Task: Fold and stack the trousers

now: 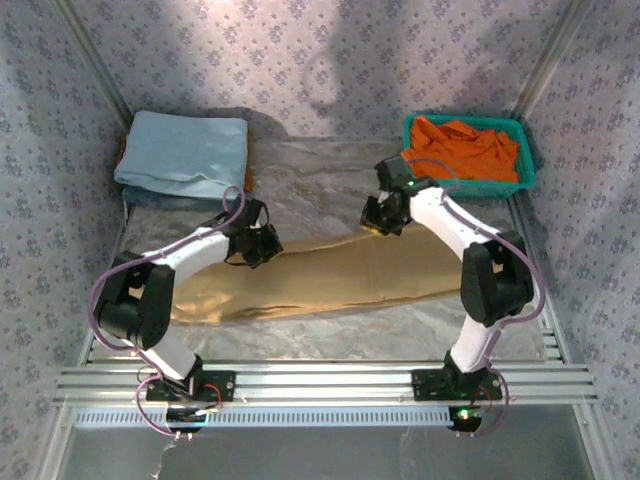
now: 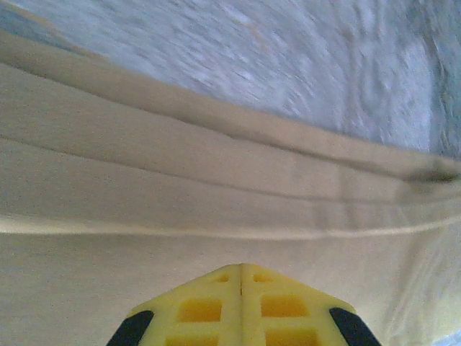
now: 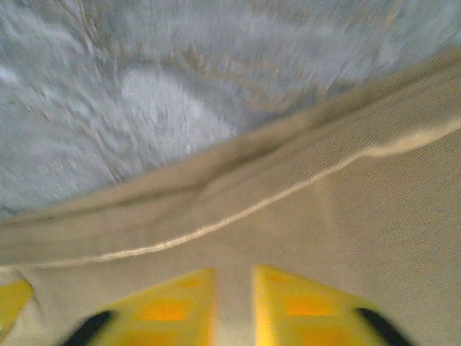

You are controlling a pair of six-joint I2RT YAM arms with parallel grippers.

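The tan trousers (image 1: 330, 280) lie stretched out flat across the middle of the table, left to right. My left gripper (image 1: 258, 245) is down on their far edge toward the left. In the left wrist view its yellow fingers (image 2: 241, 265) meet with no gap, tips against the layered cloth (image 2: 216, 180), and no cloth shows between them. My right gripper (image 1: 383, 222) is at the far edge further right. Its fingers (image 3: 234, 270) stand a narrow slit apart with tan cloth (image 3: 288, 209) filling the slit.
A folded light blue cloth (image 1: 185, 150) lies at the back left. A teal basket (image 1: 470, 188) with an orange garment (image 1: 465, 148) stands at the back right. The table behind the trousers has a grey marbled surface. Patterned walls close in three sides.
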